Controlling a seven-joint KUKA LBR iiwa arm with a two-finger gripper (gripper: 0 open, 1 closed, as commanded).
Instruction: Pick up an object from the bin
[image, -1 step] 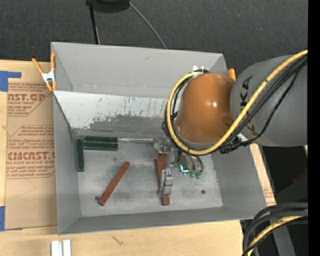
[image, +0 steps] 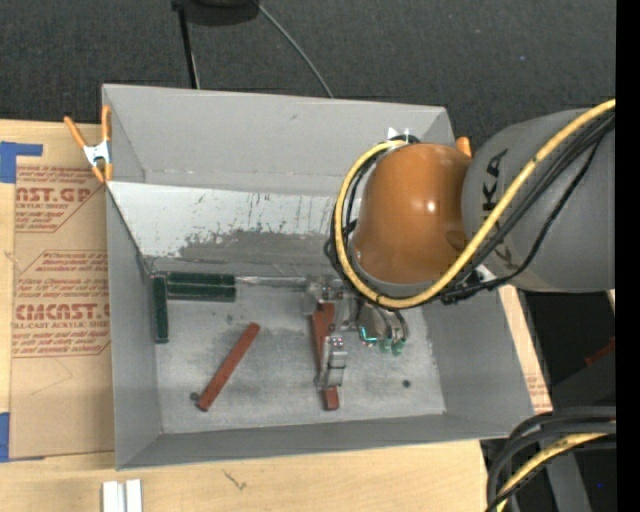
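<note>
My gripper (image: 334, 362) hangs low in the right half of the bin, under the arm's orange cover. Its metal end lies right over a red-brown stick (image: 324, 330) that runs nearly straight from back to front on the bin floor. Whether the stick is gripped I cannot tell. A second red-brown stick (image: 228, 366) lies slantwise to the left, apart from the gripper.
A dark green bar (image: 201, 289) lies along the back wall at the left. A second dark green bar (image: 160, 309) stands at a right angle beside it. The arm and its cover hide the bin's back right part.
</note>
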